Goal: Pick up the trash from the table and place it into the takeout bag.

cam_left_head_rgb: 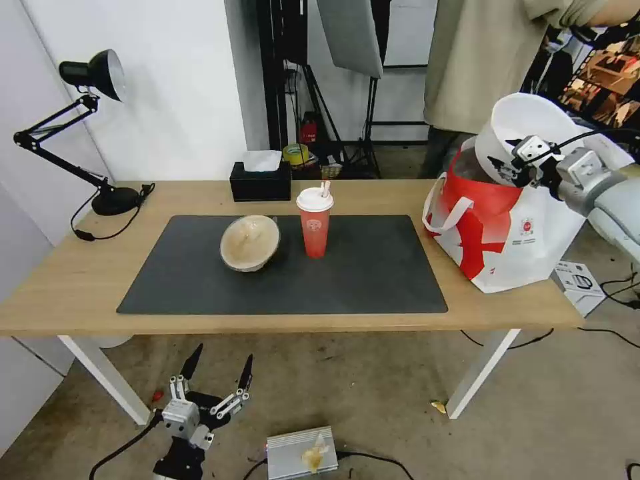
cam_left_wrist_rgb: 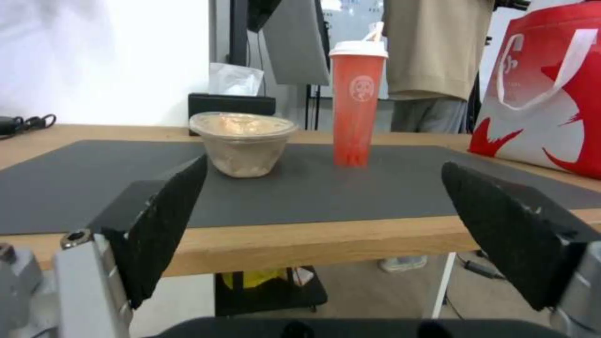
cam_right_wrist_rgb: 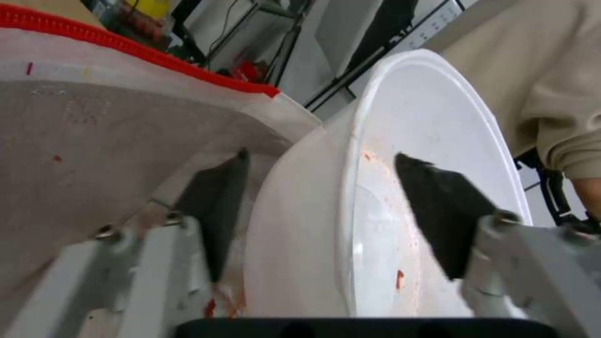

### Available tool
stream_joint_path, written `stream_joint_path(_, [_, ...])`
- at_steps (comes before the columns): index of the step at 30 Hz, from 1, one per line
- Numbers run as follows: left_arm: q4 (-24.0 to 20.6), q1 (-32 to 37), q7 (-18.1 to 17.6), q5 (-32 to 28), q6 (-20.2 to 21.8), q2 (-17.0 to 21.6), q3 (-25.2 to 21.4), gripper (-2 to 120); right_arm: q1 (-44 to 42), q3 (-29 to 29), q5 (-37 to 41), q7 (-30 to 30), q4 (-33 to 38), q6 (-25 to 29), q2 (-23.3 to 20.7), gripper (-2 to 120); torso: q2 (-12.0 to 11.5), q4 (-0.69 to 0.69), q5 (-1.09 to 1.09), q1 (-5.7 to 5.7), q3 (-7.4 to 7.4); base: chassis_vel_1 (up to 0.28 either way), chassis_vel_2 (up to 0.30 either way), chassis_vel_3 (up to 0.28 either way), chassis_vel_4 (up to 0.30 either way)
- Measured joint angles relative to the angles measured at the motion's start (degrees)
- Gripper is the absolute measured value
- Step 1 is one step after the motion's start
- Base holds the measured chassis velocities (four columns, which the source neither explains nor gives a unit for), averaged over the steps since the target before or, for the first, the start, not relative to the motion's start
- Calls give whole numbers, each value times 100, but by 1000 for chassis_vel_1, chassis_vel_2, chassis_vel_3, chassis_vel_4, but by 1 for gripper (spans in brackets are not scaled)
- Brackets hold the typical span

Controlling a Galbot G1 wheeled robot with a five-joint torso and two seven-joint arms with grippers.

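The right gripper [cam_left_head_rgb: 517,163] is letting go of the large white bowl [cam_left_head_rgb: 527,127] tipped on edge over the mouth of the takeout bag [cam_left_head_rgb: 513,233], its jaws straddling the rim, one inside and one outside, likely so the bowl slides in sideways. Red smears fleck its inside. The left gripper [cam_left_head_rgb: 217,380] hangs in front of the desk [cam_left_head_rgb: 67,280], jaws wide apart and empty. The beige bowl [cam_left_head_rgb: 250,242] and red cup [cam_left_head_rgb: 315,223] wait on the mat [cam_left_head_rgb: 373,273].

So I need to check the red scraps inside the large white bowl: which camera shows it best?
The right wrist view: the large white bowl is close, tilted, with red specks visible inside and the right gripper straddling its rim. The head view shows it small and tipped over the takeout bag. The left wrist view shows the bag, not the bowl.
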Motion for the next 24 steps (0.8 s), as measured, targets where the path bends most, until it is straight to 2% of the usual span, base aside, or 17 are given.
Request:
stream_joint_path(1, [1, -1, 0, 0, 0, 0, 0, 100, 0, 1, 1, 0, 5, 0, -3, 71, 0, 0, 0, 0, 0, 0, 0, 0, 0])
stream_joint_path(2, [1, -1, 0, 0, 0, 0, 0, 100, 0, 1, 1, 0, 5, 0, -3, 71, 0, 0, 0, 0, 0, 0, 0, 0, 0])
stream_joint_path(6, [2, -2, 1, 0, 1, 0, -1, 100, 4, 18, 5, 3, 24, 0, -20, 89, 0, 0, 0, 0, 0, 0, 0, 0, 0])
stream_joint_path(9, [1, 0, 1, 0, 1, 0, -2, 100, 4, 34, 9, 4, 35, 0, -26, 96, 0, 0, 0, 0, 0, 0, 0, 0, 0])
stream_joint_path(24, [-42, 18, 2, -4, -7, -2, -9, 100, -12, 216, 134, 80, 237, -39, -166, 97, 0, 0, 0, 0, 0, 0, 0, 0, 0])
